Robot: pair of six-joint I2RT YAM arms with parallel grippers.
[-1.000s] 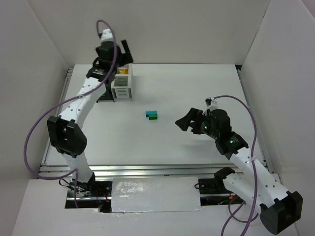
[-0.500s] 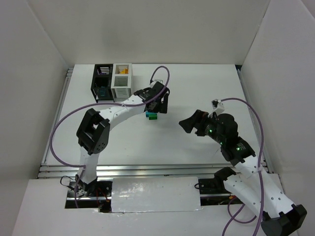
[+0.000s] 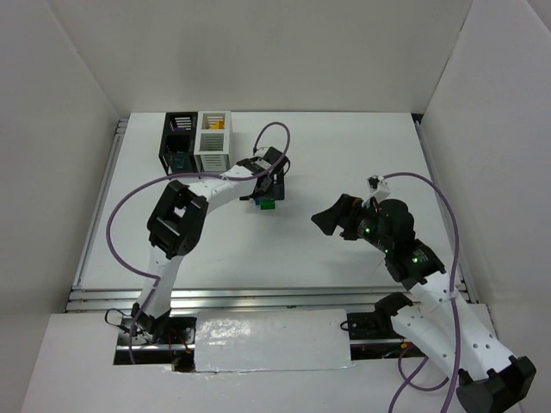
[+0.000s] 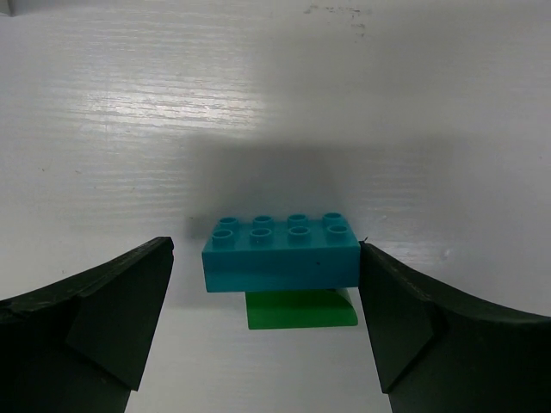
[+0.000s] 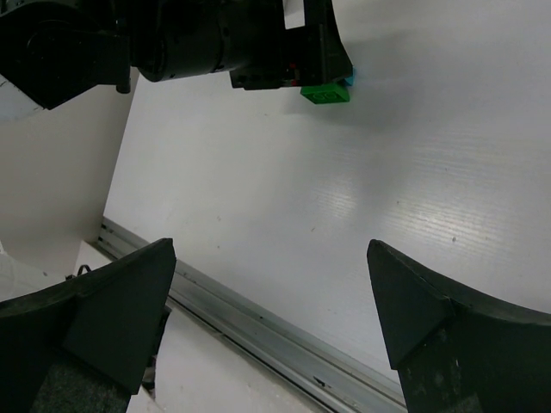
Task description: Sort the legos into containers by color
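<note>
1. While nothing is gripped yet, the containers sit at the far left, towards the back of the table: the black bin and the white bin are joined side by side, the white one showing something yellow-orange inside and the black one something bluish (too small to name)
2. Near mid-table the left gripper hangs over the two loose legos, its jaws spread wide on either side of the teal brick and touching only its right end, as far as the wrist view shows
3. That teal brick lies flat, studs up, with the green brick just beside it and seemingly touching; both look light, rigid and smooth-sided, so a pinch on the teal one's two short ends should hold, though it may skid on the slick surface
4. What stands in the way is the green brick, since closing low could drag it along
5. Well apart to the right, the right gripper hovers with jaws apart, holding nothing
</note>
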